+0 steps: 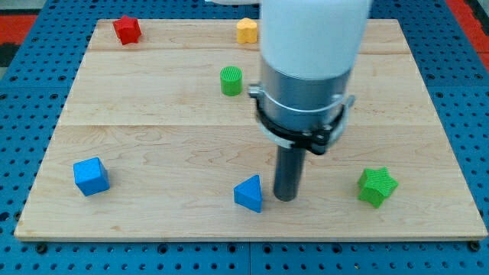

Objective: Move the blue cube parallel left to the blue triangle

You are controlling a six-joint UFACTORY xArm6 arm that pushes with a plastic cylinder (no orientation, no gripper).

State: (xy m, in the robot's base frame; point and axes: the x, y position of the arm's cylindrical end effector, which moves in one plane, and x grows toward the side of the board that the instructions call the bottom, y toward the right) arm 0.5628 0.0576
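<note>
Your blue cube looks like a small, hard plastic block. It is probably light, and it should slide easily on the smooth wooden counter. It will likely spin if you push near a corner, so push on the middle of a flat side. You have no gripper here, so nothing can open or pinch; you only have the rod.

The cube is bright blue with sharp edges, and it sits turned a little. It is near the view's bottom left corner of the counter, well apart from the other blocks.

The blue triangle is near the view's bottom middle. My tip rests just beside the triangle, on the view's right of it, far from the cube.

The cube already sits to the view's left of the triangle, only a bit higher up.
</note>
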